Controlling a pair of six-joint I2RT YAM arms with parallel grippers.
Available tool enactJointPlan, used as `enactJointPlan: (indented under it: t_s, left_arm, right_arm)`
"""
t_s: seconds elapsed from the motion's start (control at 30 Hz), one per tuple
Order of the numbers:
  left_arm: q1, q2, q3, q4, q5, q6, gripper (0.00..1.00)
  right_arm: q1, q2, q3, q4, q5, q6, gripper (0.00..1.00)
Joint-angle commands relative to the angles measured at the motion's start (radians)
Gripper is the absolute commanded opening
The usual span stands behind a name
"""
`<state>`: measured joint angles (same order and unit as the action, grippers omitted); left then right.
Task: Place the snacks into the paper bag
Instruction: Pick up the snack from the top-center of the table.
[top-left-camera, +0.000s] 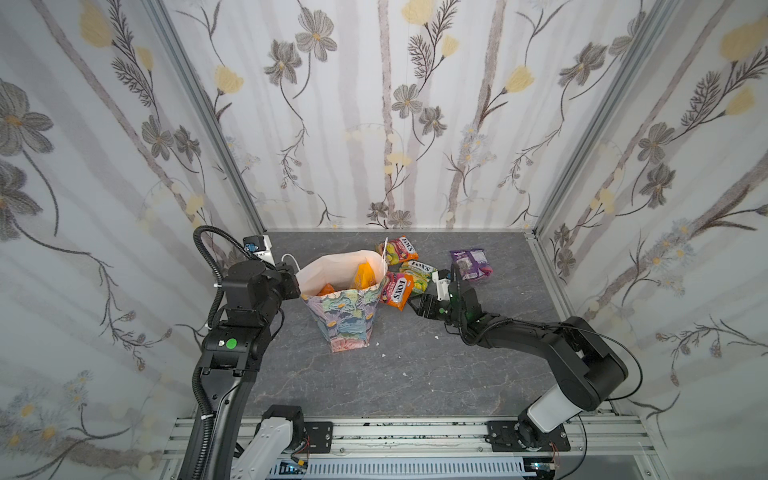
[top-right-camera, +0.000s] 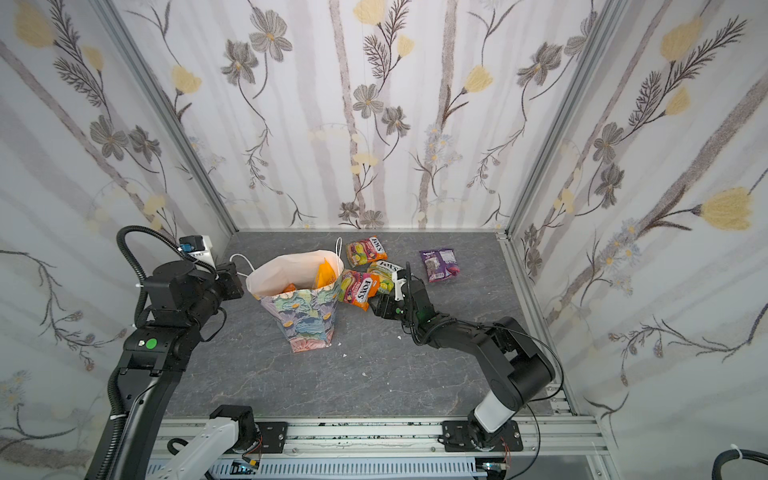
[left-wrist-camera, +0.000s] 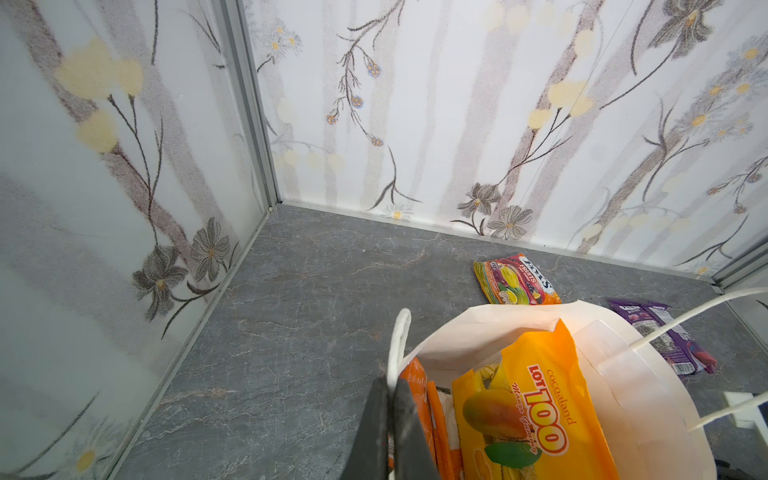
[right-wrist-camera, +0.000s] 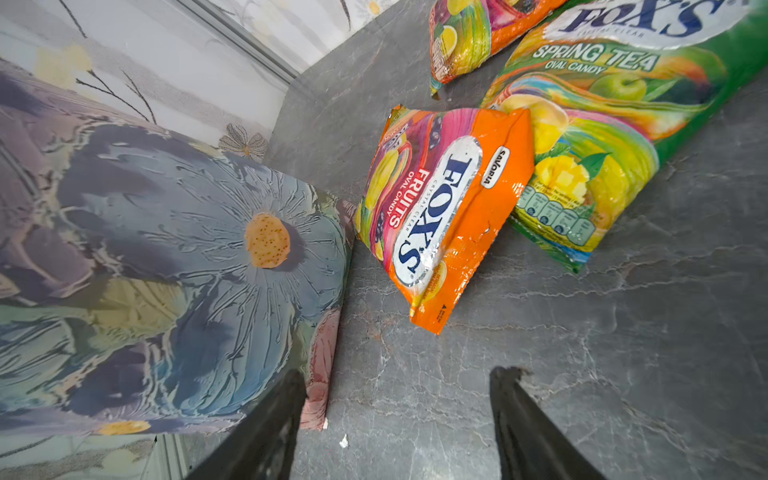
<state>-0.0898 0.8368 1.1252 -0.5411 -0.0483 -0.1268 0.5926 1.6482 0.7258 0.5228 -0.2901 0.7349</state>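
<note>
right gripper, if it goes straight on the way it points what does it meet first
Most likely the orange FOX'S Fruits packet: the right gripper, jaws open, aims at its near end. The paper bag stands close beside that line, so one jaw might brush it.

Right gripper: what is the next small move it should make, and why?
Probably ease forward and down until the open, empty right gripper straddles the near end of the orange FOX'S packet. That packet lies closest, on the table beside the paper bag, one corner over the green packet; the left gripper pinches the bag's rim, mouth open.
</note>
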Motion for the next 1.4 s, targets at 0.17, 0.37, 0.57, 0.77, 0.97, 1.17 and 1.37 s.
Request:
enactJointPlan:
  t_s: [0.17,0.37,0.57,0.77,0.97,1.17,1.37]
  left_arm:
    - [0.001,-0.002,-0.006,0.006,-0.002,0.011,0.01]
    - [0.002,-0.002,-0.02,0.021,0.02,0.005,0.01]
    - [0.001,-0.002,-0.016,0.017,0.013,0.008,0.01]
    - [0.002,-0.002,-0.018,0.019,0.013,0.008,0.01]
    - [0.001,-0.002,-0.015,0.015,0.01,0.008,0.01]
    - [0.0,0.004,-0.012,0.016,0.013,0.008,0.01]
    - [0.001,0.004,-0.006,0.012,0.012,0.01,0.01]
  right_arm:
    - [-0.009,0.099,0.021,0.146,-0.049,0.057,0.7]
    - [-0.017,0.16,0.059,0.18,-0.062,0.067,0.7]
    - [-0.029,0.219,0.088,0.21,-0.076,0.075,0.71]
    - [-0.039,0.276,0.114,0.259,-0.114,0.097,0.7]
    - [-0.04,0.316,0.131,0.277,-0.125,0.107,0.7]
    - [-0.042,0.35,0.139,0.294,-0.129,0.117,0.7]
    - [-0.042,0.389,0.161,0.309,-0.145,0.124,0.69]
